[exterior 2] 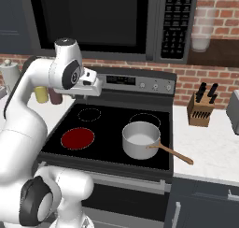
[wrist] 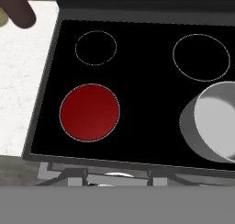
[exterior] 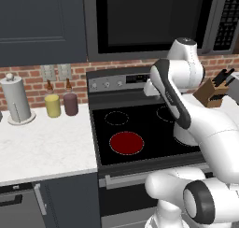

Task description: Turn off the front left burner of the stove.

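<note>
Glowing red, the front left burner (wrist: 90, 112); pincer state hidden; no legible writing.

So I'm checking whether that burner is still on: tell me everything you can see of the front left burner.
The front left burner is a large round disc set flush in the black glass of the stove, glowing deep red inside a thin pale outline, so it looks lit. It lies at the front left of the cooktop, nearest the white counter. Nothing rests on it; the steel pot sits to its right, apart.
</note>
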Controlling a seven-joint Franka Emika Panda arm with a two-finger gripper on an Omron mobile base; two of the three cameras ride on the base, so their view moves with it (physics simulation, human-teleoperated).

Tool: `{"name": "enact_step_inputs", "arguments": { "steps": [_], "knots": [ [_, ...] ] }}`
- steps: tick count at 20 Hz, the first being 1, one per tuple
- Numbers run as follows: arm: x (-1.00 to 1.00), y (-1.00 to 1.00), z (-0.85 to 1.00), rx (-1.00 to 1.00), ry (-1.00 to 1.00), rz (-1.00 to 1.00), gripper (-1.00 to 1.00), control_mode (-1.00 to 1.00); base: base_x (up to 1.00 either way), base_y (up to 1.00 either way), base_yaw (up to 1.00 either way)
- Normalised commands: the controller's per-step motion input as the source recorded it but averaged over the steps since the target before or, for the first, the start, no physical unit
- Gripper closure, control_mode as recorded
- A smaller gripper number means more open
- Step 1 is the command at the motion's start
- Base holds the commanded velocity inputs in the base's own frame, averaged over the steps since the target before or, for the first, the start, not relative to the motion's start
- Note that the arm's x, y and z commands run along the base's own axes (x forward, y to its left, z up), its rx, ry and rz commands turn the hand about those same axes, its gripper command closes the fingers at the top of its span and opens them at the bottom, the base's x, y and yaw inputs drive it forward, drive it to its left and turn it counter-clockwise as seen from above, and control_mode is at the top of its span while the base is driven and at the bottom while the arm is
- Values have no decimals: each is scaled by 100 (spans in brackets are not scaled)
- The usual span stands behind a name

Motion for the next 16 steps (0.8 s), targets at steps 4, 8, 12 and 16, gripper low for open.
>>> {"name": "enact_step_inputs", "arguments": {
  "steps": [4, 8, 12, 16],
  "knots": [
    [-18, 9, 0, -3, -6, 0, -100, -100, 0, 0, 0],
    [-42, 48, 0, -23, -32, 0, -100, -100, 0, 0, 0],
    [-8, 71, 3, -30, -26, 0, -100, -100, 0, 0, 0],
    [24, 68, 11, -23, -10, 0, -100, -100, 0, 0, 0]
  ]
}}
